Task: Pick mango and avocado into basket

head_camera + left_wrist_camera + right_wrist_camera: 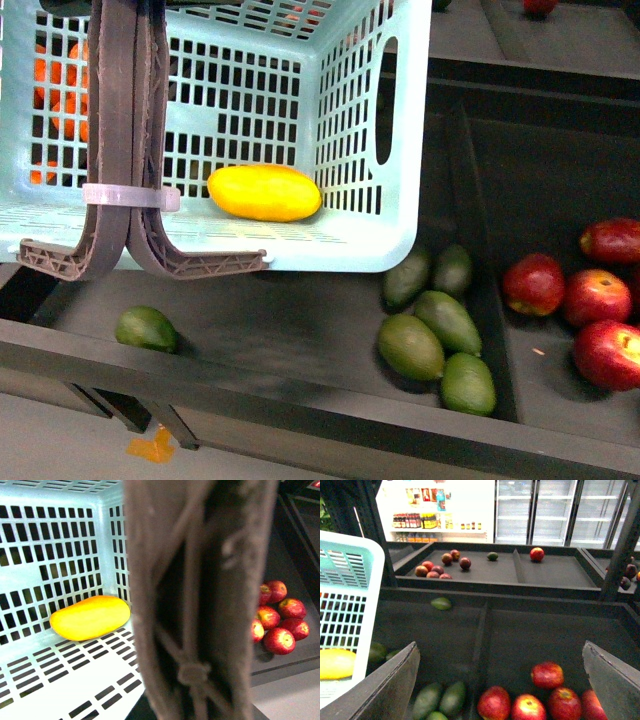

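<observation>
The pale teal basket (350, 130) hangs above the dark shelf, held by its brown handles (125, 140), which are joined by a white tie. My left gripper is shut on the handles (200, 605); its jaws are hidden behind them. The yellow mango (264, 192) lies on the basket floor and also shows in the left wrist view (90, 617). Several dark green avocados (430, 335) lie in the shelf bin beside and below the basket; one avocado (147, 328) lies apart at the left. My right gripper (502, 680) is open and empty above the avocados (440, 699) and red fruit.
Red-and-yellow fruit (590, 300) fill the bin to the right, past a divider (490, 290). Oranges (65, 100) show through the basket's lattice at the left. The shelf's front rail (300, 400) runs along the near edge. Farther shelves hold more fruit (440, 565).
</observation>
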